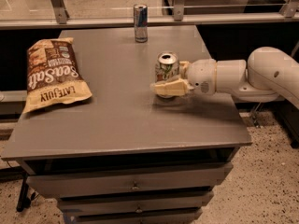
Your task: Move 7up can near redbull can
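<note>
The 7up can [167,67], silver-white with green and red markings, stands upright on the grey table [117,120], right of its middle. My gripper [164,82] reaches in from the right and has the can between its fingers. The near cream finger [170,88] lies across the can's lower front; the far finger is mostly hidden behind the can. The can rests on the table. The redbull can [140,22], slim and blue-and-silver, stands upright at the table's far edge, well behind the 7up can and slightly to its left.
A brown chip bag [53,73] lies flat on the table's left side. A rail with metal posts [177,18] runs behind the far edge. Drawers [135,185] sit under the tabletop. My white arm [252,76] spans the table's right edge.
</note>
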Robot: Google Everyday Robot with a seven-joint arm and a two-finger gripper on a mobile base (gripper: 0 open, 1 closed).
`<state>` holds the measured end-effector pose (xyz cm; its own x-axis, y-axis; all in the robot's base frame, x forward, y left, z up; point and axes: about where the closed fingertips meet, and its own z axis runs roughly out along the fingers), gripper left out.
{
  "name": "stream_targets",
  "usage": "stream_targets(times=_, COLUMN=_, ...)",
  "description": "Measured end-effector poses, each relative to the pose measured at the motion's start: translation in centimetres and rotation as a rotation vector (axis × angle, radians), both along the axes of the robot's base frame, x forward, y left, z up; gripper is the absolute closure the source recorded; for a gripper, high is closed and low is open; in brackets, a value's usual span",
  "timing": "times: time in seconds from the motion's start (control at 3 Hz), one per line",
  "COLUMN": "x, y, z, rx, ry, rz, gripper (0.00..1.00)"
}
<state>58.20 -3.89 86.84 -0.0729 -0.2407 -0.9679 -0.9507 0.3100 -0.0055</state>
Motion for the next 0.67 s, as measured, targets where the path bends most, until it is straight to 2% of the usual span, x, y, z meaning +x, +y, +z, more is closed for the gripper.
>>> stream_targets(times=0.33, x=1.79, y=-2.49, z=3.12, rx=-0.001, ry=-0.082, rz=-0.038, gripper=0.87)
stream_targets(times=0.67, x=1.87, y=-2.27, z=3.44, rx=0.002, ry=-0.087, rz=-0.036, gripper=1.0)
